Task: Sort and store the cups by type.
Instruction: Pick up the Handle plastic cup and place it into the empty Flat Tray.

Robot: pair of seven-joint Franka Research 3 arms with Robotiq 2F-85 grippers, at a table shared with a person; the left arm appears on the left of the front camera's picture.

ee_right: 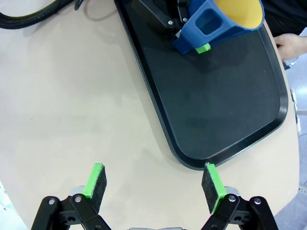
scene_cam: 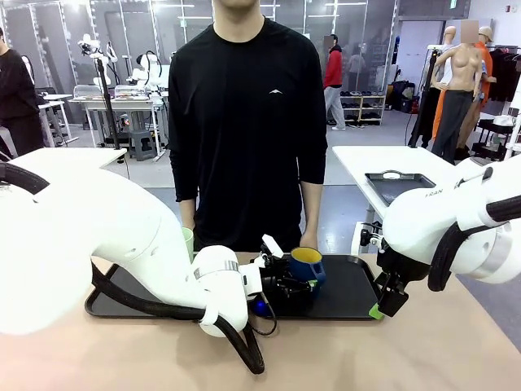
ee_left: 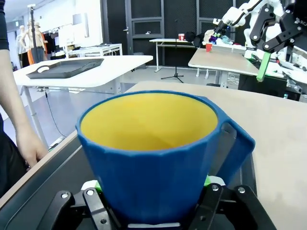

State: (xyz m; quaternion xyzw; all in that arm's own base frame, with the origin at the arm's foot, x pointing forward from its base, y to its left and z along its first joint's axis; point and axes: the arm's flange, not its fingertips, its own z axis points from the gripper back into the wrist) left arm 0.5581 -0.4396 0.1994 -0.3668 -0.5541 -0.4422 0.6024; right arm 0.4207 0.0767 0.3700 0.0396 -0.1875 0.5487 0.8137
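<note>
Bearing no readable label, the dark blue mug [ee_left: 158,158] shows only plain surfaces: faceted blue outer wall, yellow-orange interior, one thick blue loop handle on the side. Readable writing in the scene is limited to dark letters on the right arm's white casing, too small to make out in full, and a small pale logo on the chest of the person's black shirt. Location of mug: over the black tray [scene_cam: 350,293] on the tan table [scene_cam: 407,358], between the left gripper [ee_left: 152,191] fingers, whose green pads sit at either side of its lower wall; whether they press on it or have just slackened cannot be told from the frames. The left wrist view shows the mug upright, its rim at the top. Second item: pale mint-green tumbler [scene_cam: 188,243], plain, upright, seen at the tray's left part behind the left arm. Right gripper [ee_right: 156,184]: fingers spread wide apart, nothing between them, hovering above the table just beside the tray's near corner. Person's hand [ee_left: 29,146] hangs by the table's far edge.
</note>
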